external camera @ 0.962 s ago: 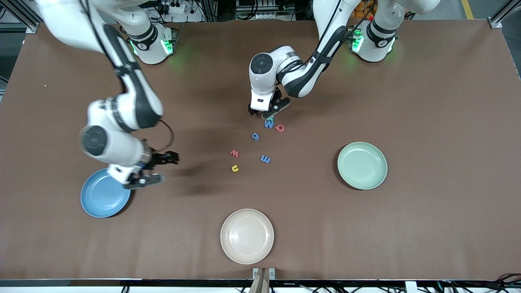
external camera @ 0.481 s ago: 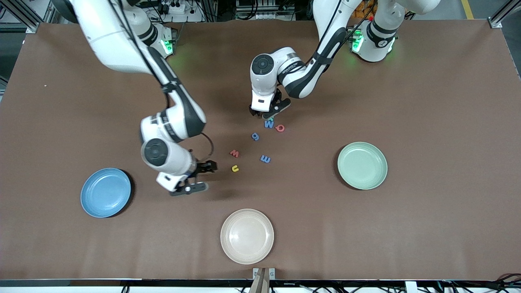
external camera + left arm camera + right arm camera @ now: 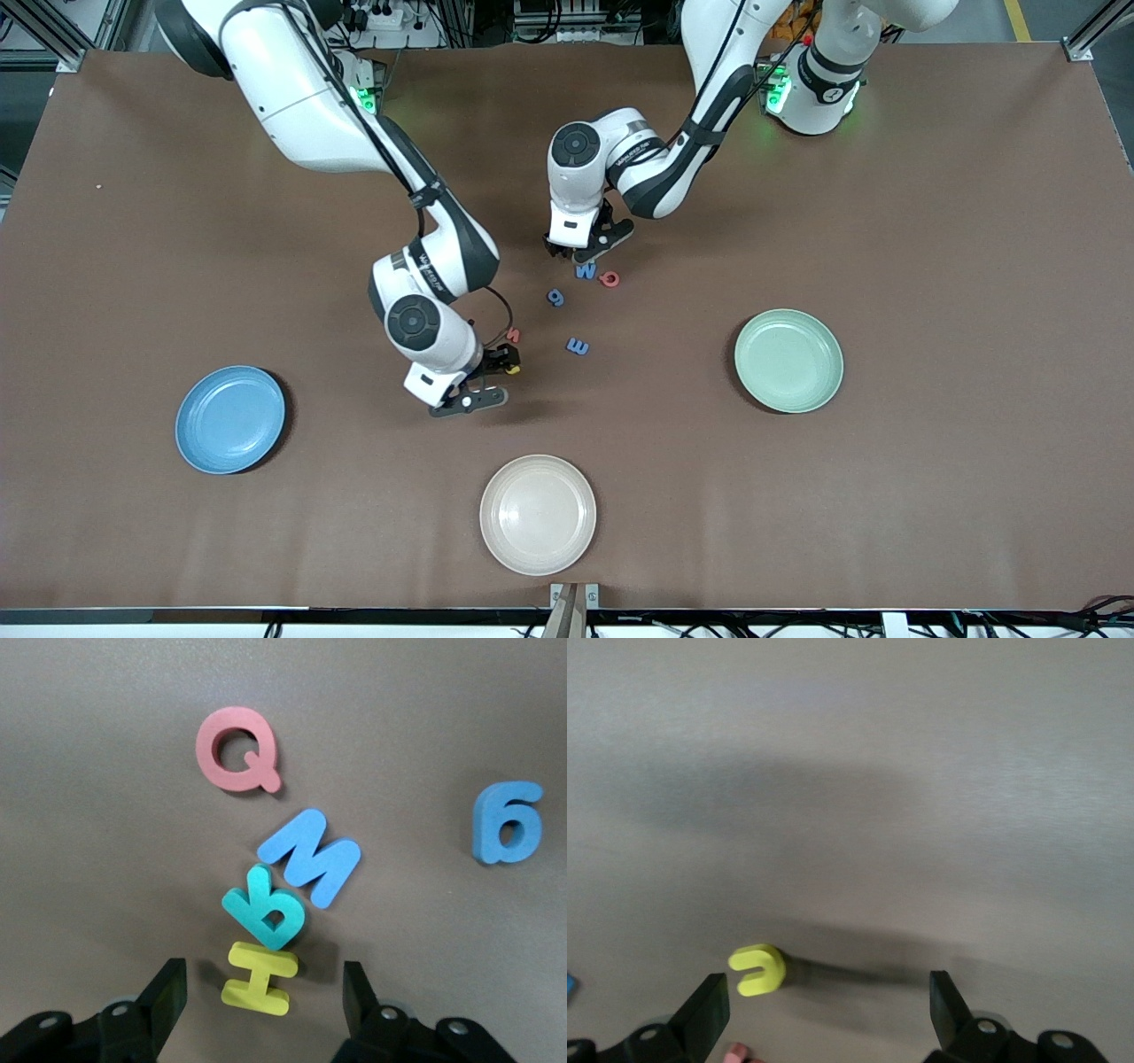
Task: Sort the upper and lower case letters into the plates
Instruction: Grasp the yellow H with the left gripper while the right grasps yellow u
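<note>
Letters readable in the front view: blue M (image 3: 586,271), red Q (image 3: 609,278), blue g (image 3: 555,298), blue m (image 3: 578,346), all mid-tabletop (image 3: 886,221). Red w (image 3: 513,335) and yellow u (image 3: 511,369) are part-hidden by the right arm. Left gripper (image 3: 580,250) sits low at the M/Q cluster. Right gripper (image 3: 492,377) is over the yellow u. Blue plate (image 3: 229,419) lies toward the right arm's end, pale green plate (image 3: 788,360) toward the left arm's end, cream plate (image 3: 538,514) nearest the camera; none of the three holds a letter.

Change over the last second: the right arm swung from over the blue plate's rim across to the u. The left arm barely shifted.

Left wrist view: jaws apart at moderate width, flanking yellow H (image 3: 259,977). Teal b (image 3: 264,916) overlaps the H and touches the M (image 3: 312,858). The Q (image 3: 235,750) and the g (image 3: 506,822), which reads as a 6 here, lie apart from the cluster.

Right wrist view: jaws wide and empty. The u (image 3: 758,969) lies on the tabletop between them, close to one finger. A red edge shows at the frame border.
</note>
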Robot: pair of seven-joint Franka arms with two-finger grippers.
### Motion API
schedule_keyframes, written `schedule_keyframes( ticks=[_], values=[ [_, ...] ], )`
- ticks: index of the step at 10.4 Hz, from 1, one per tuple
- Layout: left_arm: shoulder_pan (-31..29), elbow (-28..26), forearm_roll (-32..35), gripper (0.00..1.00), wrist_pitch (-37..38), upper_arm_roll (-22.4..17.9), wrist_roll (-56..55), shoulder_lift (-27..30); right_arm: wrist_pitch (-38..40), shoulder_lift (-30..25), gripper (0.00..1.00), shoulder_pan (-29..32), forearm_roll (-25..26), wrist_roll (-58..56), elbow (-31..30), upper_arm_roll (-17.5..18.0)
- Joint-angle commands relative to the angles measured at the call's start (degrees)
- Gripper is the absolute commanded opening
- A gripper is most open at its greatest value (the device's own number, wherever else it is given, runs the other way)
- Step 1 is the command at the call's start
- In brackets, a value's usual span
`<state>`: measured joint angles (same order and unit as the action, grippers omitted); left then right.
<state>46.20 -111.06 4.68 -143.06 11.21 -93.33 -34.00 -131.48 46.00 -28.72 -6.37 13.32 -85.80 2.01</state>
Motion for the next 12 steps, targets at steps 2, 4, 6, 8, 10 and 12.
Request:
schedule_keyframes(
  ticks=[2, 4, 6, 8, 10, 12],
  values=[
    [-0.15, 0.23, 1.91, 0.78, -2.3, 0.04, -1.33, -1.07, 0.17, 3.83, 1.0, -2.83, 2.76, 2.41, 5.11, -0.69],
    [-0.15, 0.14, 2.0, 0.78, -2.48, 0.04, -1.33, -1.59, 0.08, 4.01, 1.0, -3.71, 4.96, 3.64, 4.94, -0.69],
    [-0.15, -0.03, 2.0, 0.75, -2.48, 0.04, -1.33, -1.6, 0.26, 3.66, 1.0, -3.36, 5.05, 3.74, 4.59, -0.69],
    [-0.06, -0.12, 2.0, 0.61, -2.48, 0.04, -1.41, -1.69, 0.44, 3.39, 1.0, -3.62, 5.05, 4.0, 3.8, -0.78],
    [0.12, -0.21, 1.91, 0.5, -2.4, 0.13, -1.59, -1.34, 0.35, 3.22, 1.0, -3.88, 5.05, 4.09, 3.18, -0.69],
    [0.29, -0.12, 1.91, 0.31, -2.4, 0.21, -1.59, -1.34, 0.35, 3.22, 1.0, -4.32, 5.05, 4.53, 3.0, -0.78]
  ],
)
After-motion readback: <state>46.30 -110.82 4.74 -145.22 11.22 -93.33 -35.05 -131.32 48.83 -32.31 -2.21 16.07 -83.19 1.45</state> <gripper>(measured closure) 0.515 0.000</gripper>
